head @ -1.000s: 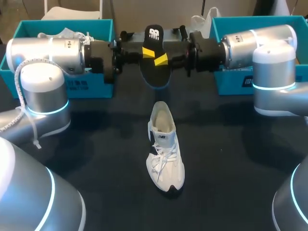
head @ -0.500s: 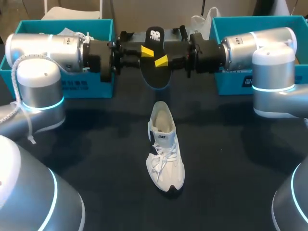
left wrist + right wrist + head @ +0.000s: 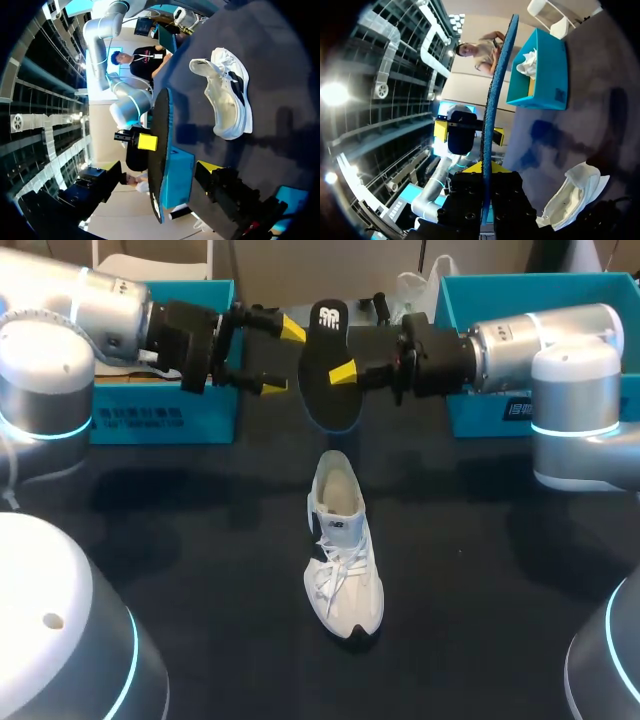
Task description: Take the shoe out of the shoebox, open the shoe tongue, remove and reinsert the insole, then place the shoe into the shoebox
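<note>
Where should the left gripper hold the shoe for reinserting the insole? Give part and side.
Probably the shoe by the collar rim on its left side, from above, one finger inside. It stands on its sole, opening up, so that thin wall pinches easily and the mouth stays clear. The left gripper is open.
</note>
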`<state>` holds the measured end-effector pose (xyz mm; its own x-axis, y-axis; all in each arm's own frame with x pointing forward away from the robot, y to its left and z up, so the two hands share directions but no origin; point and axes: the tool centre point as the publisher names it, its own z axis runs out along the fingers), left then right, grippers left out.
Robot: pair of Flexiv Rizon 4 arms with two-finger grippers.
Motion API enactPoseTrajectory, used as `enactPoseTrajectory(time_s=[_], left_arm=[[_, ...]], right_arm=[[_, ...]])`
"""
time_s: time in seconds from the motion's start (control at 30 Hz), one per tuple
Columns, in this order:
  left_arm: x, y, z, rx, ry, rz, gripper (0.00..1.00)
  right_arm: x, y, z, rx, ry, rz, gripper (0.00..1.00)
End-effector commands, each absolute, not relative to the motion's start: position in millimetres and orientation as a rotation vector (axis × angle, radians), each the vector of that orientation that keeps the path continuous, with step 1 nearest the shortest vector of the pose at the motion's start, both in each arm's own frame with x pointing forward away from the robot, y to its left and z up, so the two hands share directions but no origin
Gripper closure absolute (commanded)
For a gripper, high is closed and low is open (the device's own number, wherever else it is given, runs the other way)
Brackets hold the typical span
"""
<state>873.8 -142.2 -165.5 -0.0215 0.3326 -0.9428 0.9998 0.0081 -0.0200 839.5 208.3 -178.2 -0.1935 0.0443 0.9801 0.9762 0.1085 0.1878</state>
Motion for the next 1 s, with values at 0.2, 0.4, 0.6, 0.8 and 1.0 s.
enactPoseTrajectory(time_s=[0.2, 0.4, 0.6, 0.8, 1.0], left_arm=[[856.4, -122.7, -172.4, 1.221, 1.976, -1.171, 0.00], [866.4, -107.3, -186.2, 0.908, 2.401, -1.141, 0.00], [866.4, -107.3, -186.2, 0.908, 2.401, -1.141, 0.00], [864.7, -110.4, -187.5, 0.852, 2.469, -1.055, 0.00], [849.2, -82.7, -193.9, 0.449, 2.741, -1.001, 0.00]], right_arm=[[851.0, 197.7, -178.3, -1.039, -1.560, -1.347, 1.00], [854.5, 197.3, -184.7, -1.004, -1.615, -1.342, 1.00], [854.5, 197.3, -184.7, -1.004, -1.615, -1.342, 1.00], [854.5, 197.3, -184.7, -1.004, -1.615, -1.342, 1.00], [860.7, 186.5, -188.6, -0.969, -1.625, -1.390, 1.00]])
